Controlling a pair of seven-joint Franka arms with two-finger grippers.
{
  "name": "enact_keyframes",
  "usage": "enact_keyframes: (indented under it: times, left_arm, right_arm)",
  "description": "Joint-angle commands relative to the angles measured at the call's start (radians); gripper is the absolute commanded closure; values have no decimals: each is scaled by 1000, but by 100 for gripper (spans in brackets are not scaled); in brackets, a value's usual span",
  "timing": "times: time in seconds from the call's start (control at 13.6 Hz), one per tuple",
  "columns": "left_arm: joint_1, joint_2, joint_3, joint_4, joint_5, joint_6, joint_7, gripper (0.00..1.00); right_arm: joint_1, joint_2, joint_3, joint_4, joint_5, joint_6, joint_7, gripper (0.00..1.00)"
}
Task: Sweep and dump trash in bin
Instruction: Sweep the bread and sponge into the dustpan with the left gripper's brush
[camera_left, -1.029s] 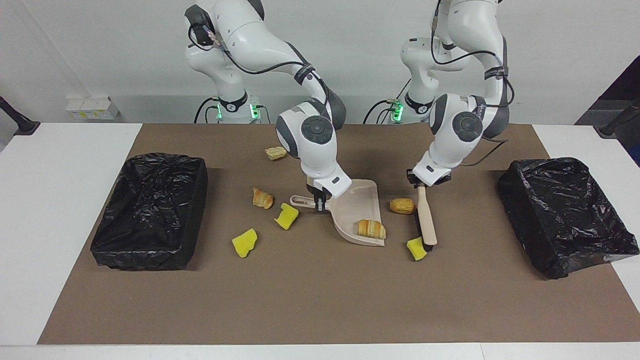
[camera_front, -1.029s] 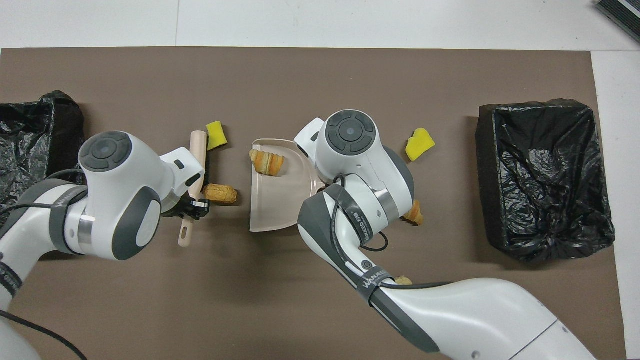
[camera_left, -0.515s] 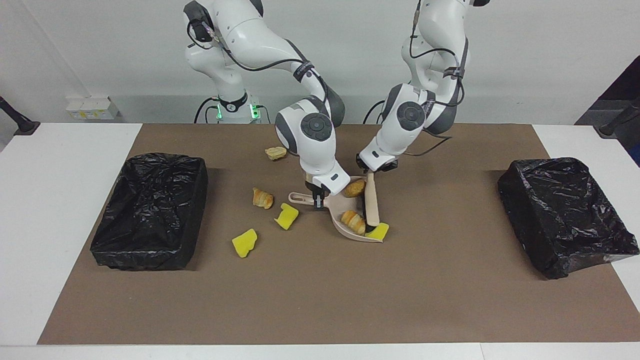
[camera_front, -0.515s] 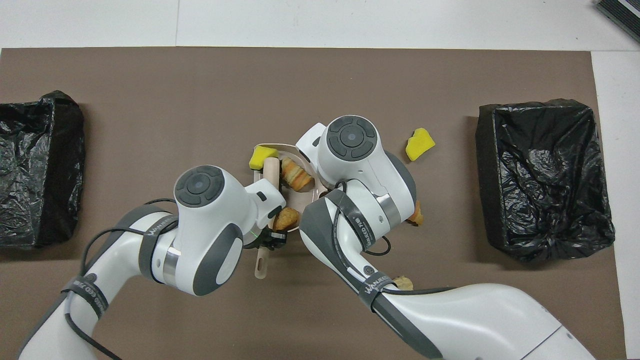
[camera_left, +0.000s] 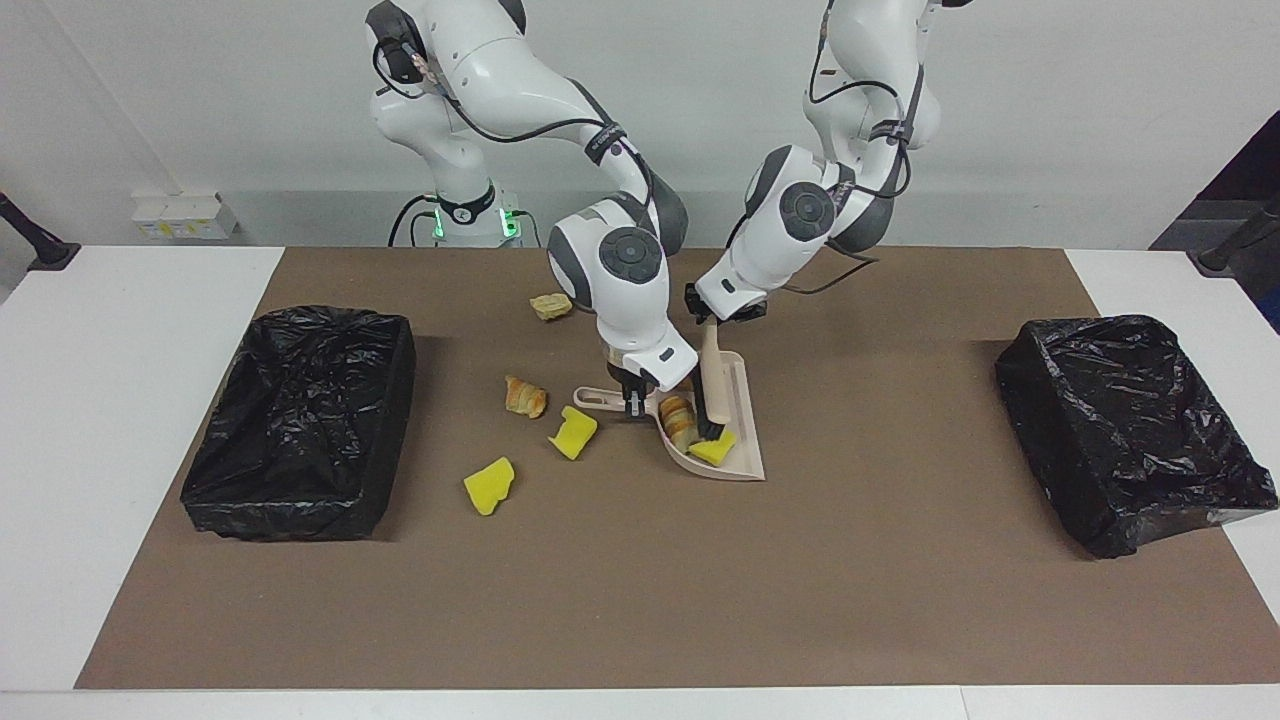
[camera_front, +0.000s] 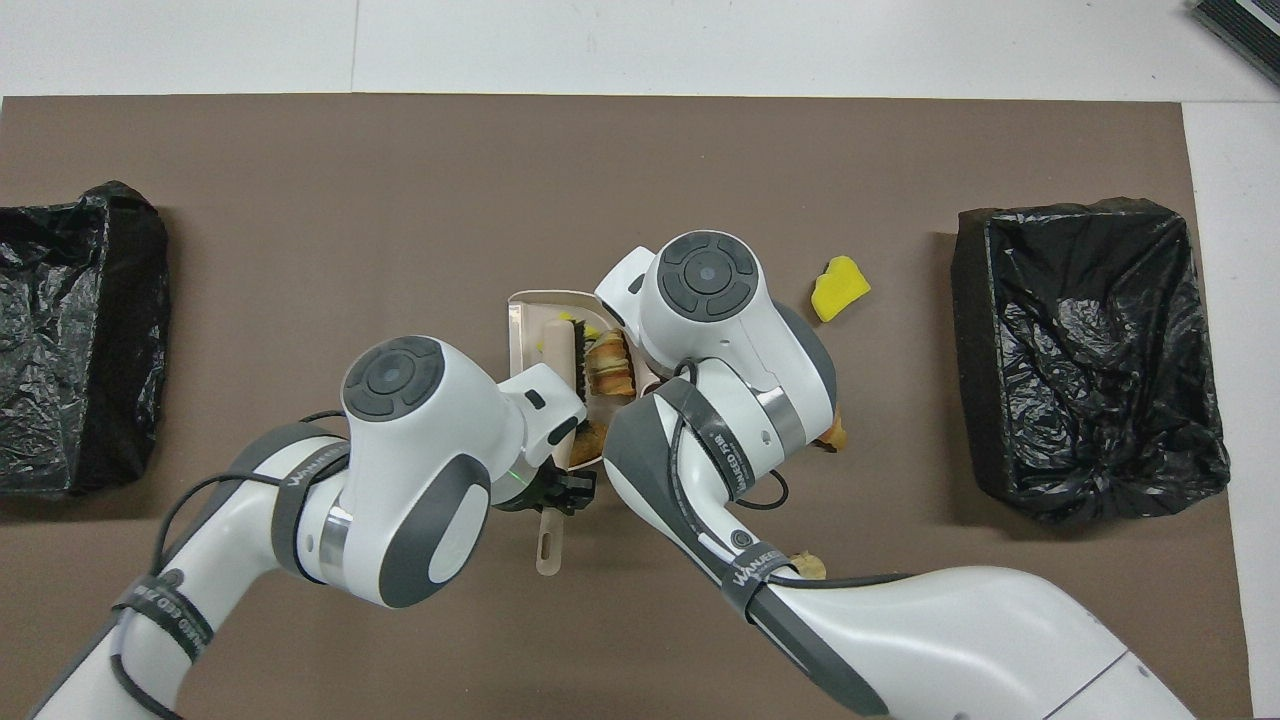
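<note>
My right gripper (camera_left: 633, 400) is shut on the handle of the beige dustpan (camera_left: 745, 395), which rests on the brown mat. My left gripper (camera_left: 712, 322) is shut on the beige brush (camera_left: 711, 385), and the brush's black bristles stand inside the pan. Trash lies in the pan against the bristles: a brown pastry piece (camera_left: 678, 414) and a yellow sponge chunk (camera_left: 713, 450). Loose trash lies toward the right arm's end: a pastry piece (camera_left: 525, 397), two yellow chunks (camera_left: 574, 432) (camera_left: 489, 485), and a bread piece (camera_left: 551, 305) nearest the robots. In the overhead view the brush handle (camera_front: 548, 545) sticks out below my left gripper (camera_front: 557, 492).
Two bins lined with black bags stand on the mat, one at the right arm's end (camera_left: 300, 425) and one at the left arm's end (camera_left: 1130, 430). The brown mat (camera_left: 640, 600) runs bare toward the table's front edge.
My left gripper swept the brush toward the right arm's end, pushing a yellow chunk and a bread roll into the dustpan. The pan shifted slightly; the right gripper kept its hold.
</note>
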Motion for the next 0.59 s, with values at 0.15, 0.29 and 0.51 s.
enact_keyframes:
  times: [0.15, 0.29, 0.51]
  left_arm:
    - [129, -81, -1, 34, 70, -179, 6, 100]
    - [128, -110, -3, -3, 107, -190, 3, 100]
    - [99, -161, -6, -85, 116, -167, -93, 100]
  right_arm:
    - [-35, -18, 7, -31, 6, 39, -55, 100]
    - [-54, -35, 8, -33, 16, 39, -84, 100]
    - [-112, -101, 8, -45, 20, 13, -168, 100]
